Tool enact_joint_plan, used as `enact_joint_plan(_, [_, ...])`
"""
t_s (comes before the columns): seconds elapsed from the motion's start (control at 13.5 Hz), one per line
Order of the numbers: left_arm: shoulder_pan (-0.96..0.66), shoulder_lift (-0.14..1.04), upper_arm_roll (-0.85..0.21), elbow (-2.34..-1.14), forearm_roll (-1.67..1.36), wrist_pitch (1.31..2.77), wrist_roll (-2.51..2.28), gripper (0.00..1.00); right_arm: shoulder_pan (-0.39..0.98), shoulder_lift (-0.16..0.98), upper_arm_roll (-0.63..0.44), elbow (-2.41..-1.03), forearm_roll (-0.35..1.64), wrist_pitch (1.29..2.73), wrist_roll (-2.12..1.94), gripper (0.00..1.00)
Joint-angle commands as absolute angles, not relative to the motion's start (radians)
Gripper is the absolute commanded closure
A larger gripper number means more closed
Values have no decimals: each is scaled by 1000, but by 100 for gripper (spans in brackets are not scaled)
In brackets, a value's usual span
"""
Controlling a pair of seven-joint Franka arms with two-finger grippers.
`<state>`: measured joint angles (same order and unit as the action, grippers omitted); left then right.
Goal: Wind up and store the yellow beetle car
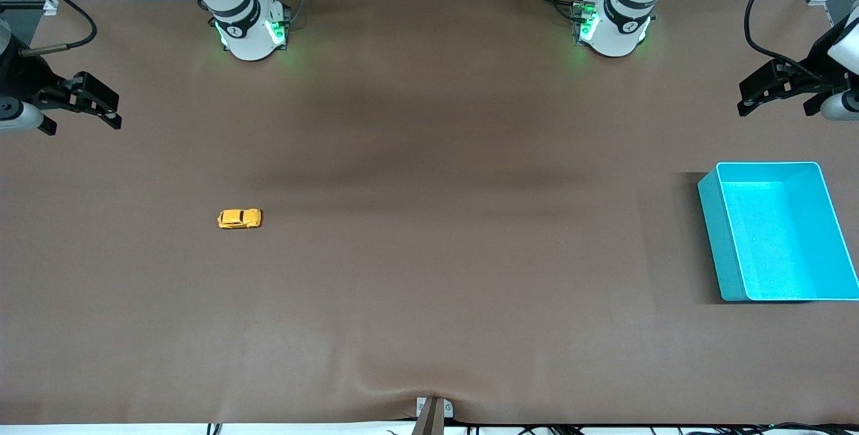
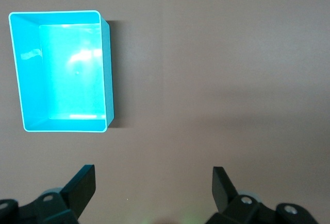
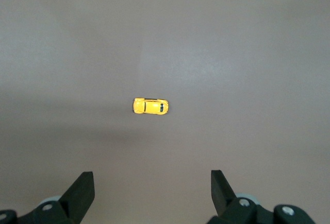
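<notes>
1. The brown table (image 1: 429,254) fills the front view, its mat rippled at the 6 o'clock edge.
2. The turquoise bin (image 1: 718,233) sits at the left arm's end of the table, at about 3 o'clock from the table's middle, open side up, nothing in it. It also shows in the left wrist view (image 2: 108,69).
3. The left gripper (image 1: 772,89) hangs in the air over bare table at the left arm's end, at about 12 o'clock from the bin, fingers (image 2: 82,185) spread wide, holding nothing.
4. The right gripper (image 1: 90,103) hangs over the right arm's end of the table, fingers (image 3: 82,188) spread wide, holding nothing.
5. The yellow beetle car (image 1: 239,219) rests on its wheels on the table, at about 9 o'clock from the table's middle, toward the right arm's end, well apart from the bin and from both grippers. The right wrist view shows its roof (image 3: 150,106).
</notes>
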<state>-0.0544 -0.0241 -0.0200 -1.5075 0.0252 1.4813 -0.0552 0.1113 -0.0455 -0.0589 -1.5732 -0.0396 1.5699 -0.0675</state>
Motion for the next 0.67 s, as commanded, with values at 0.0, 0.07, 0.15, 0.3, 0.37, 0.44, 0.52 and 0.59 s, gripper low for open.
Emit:
enact_joint_plan(0.0, [-63,-20,-21,-1500,23,1483,-49,0,121,-41,-61,-1551,-40,1571,-49,0])
enact_joint_plan(0.07, [-66,-20,-25,-1500,20,1483,-51,0,123,-40,-60,-1551,-40,1569,-49,0])
enact_joint_plan(0.15, [-67,-20,-25,-1500,17,1483,-52,0,121,-38,-60,-1551,-41,1569,-51,0])
enact_joint_plan(0.3, [-66,-20,-26,-1500,11,1483,-52,0,117,-38,-61,-1549,-41,1568,-58,0])
enact_joint_plan(0.37, [-66,-20,-25,-1500,11,1483,-52,0,117,-38,-61,-1549,-40,1562,-58,0])
enact_joint_plan(0.44, [-66,-20,-25,-1500,12,1483,-52,0,118,-38,-61,-1549,-40,1559,-51,0])
enact_joint_plan(0.52, [-63,-21,-25,-1497,12,1483,-52,0,117,-38,-61,-1546,-38,1559,-49,0])
enact_joint_plan(0.59, [-57,-21,-22,-1497,12,1483,-52,0,118,-38,-61,-1539,-37,1559,-48,0])
